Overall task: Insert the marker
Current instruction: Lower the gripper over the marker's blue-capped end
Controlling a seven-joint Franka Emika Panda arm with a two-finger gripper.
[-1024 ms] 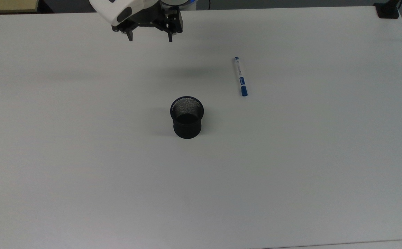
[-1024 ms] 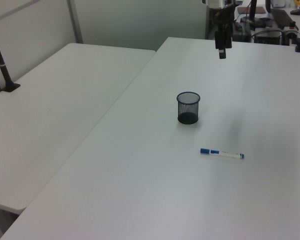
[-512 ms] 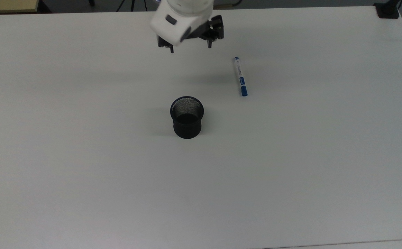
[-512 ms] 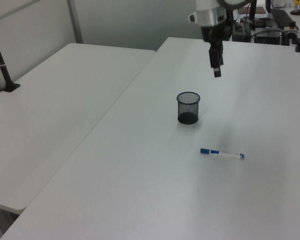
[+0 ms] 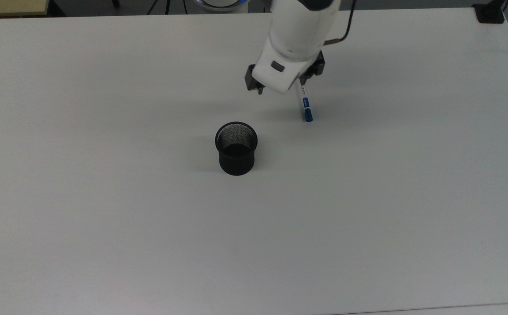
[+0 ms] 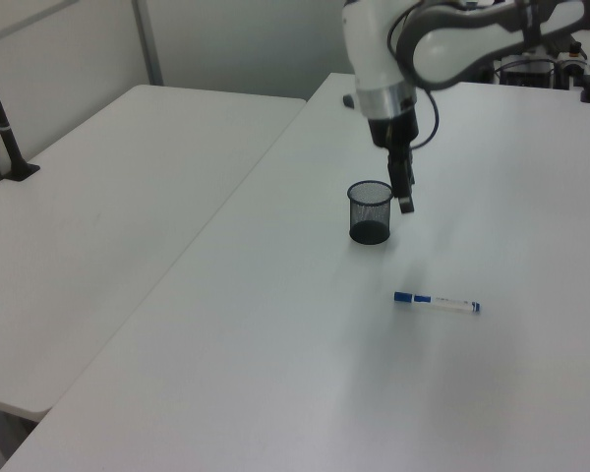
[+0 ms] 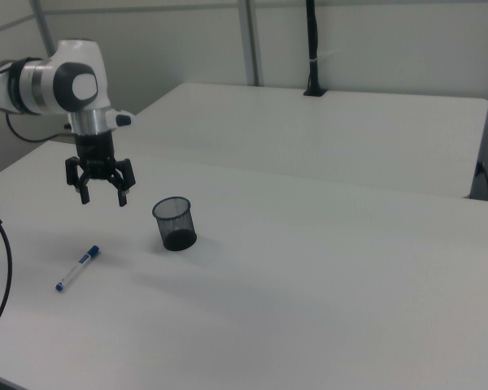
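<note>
Marker flat on the table, well apart from the cup, on the cup's left in the right view. Gripper up in the air between marker and cup, fingers spread wide, holding nothing.

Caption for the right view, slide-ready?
Open gripper hovering above the table, between the flat-lying marker and the upright black mesh cup.
</note>
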